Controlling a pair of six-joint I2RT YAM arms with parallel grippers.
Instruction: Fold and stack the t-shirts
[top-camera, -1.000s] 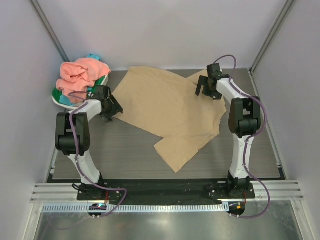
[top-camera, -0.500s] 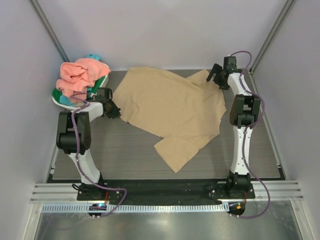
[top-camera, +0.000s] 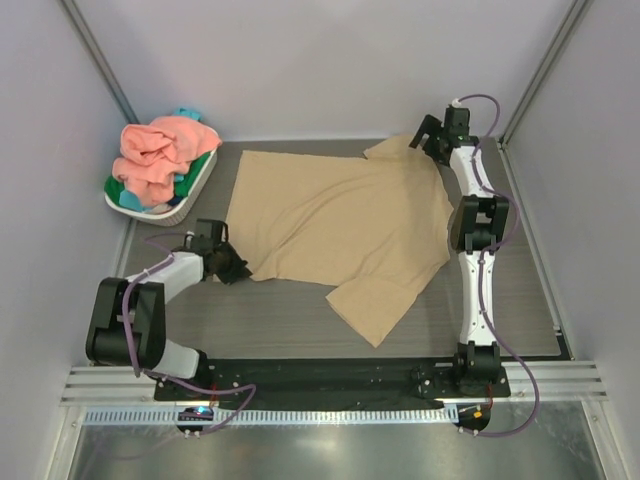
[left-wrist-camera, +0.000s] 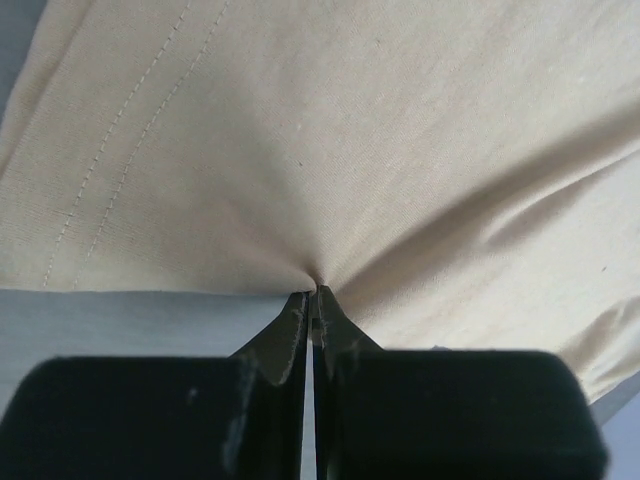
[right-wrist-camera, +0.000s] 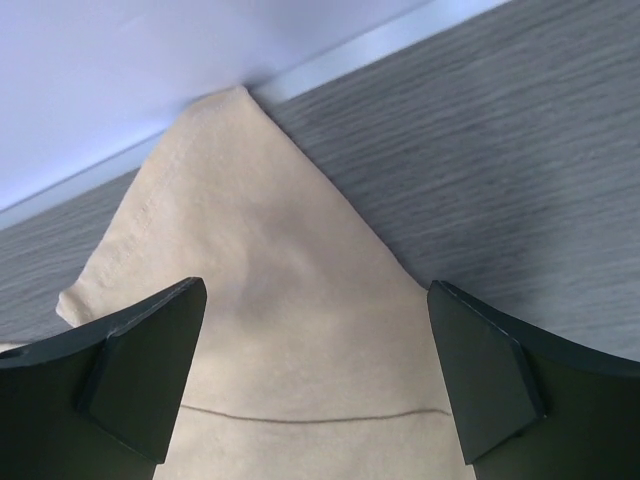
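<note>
My left claw (left-wrist-camera: 313, 295) is clamped on the hemmed near-left edge of the tan t-shirt (top-camera: 340, 215), which lies spread almost flat on the worktop (top-camera: 280, 315), while my right claw (right-wrist-camera: 318, 375) hangs spread wide over the far-right sleeve (right-wrist-camera: 265, 270), gripping nothing. The cloth is light and limp and puckers toward my pinch, so I judge it best taken at hems, corners and sleeve tips, both claws pulling evenly. The other t-shirts (top-camera: 160, 150) sit heaped in the white basket (top-camera: 192, 195), far left.
</note>
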